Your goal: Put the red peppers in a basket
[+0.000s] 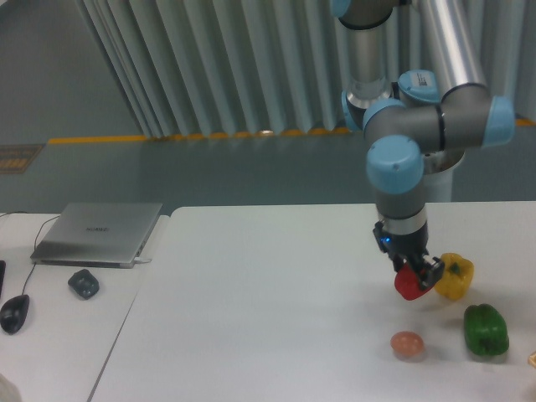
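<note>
The gripper (pixel 416 275) pinches the glossy red bell pepper (pixel 408 284) just above the white surface (pixel 276 310), with the yellow bell pepper (pixel 455 276) close by at its 3 o'clock. I'd lift straight up first; no basket is in view.

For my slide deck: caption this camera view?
Robot hand grips the red pepper beside a yellow pepper.

red pepper (pixel 408 285) | glossy red | gripped, near yellow pepper (pixel 455 276) | table's right side
</note>
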{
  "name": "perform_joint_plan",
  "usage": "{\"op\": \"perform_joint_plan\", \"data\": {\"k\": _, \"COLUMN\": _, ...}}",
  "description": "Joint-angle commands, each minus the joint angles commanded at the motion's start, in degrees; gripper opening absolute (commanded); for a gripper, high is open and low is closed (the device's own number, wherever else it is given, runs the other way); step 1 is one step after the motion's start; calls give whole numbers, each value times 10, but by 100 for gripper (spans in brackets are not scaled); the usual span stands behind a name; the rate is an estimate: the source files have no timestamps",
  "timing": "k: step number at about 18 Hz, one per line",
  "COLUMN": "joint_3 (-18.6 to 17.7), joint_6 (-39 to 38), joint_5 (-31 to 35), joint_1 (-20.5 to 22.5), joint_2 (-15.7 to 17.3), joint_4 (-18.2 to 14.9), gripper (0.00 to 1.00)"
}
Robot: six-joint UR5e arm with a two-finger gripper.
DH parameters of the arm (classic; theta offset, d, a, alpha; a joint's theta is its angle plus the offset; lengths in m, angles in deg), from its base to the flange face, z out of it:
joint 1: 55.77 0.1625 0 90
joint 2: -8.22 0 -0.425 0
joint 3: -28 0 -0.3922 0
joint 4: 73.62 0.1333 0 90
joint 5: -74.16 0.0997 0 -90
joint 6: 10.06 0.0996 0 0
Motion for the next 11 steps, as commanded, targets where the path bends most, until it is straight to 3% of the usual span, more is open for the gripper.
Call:
{"op": "perform_joint_plan", "data": {"k": 3, "joint_3": 8, "joint_6": 76, "joint_5": 2, "joint_1": 25, "joint_2": 7, "joint_4": 7, "gripper": 28}}
{"op": "perform_joint_plan", "data": {"k": 7, "joint_3": 10, "joint_6": 129, "joint_5": 5, "joint_1": 72, "joint_2": -1, "joint_4": 91, "gripper": 30}}
{"op": "perform_joint_plan", "data": {"k": 11, "joint_3": 9, "joint_6": 164, "joint_5": 38, "joint_1": 94, "joint_2": -24, "joint_4": 120, "gripper": 30}}
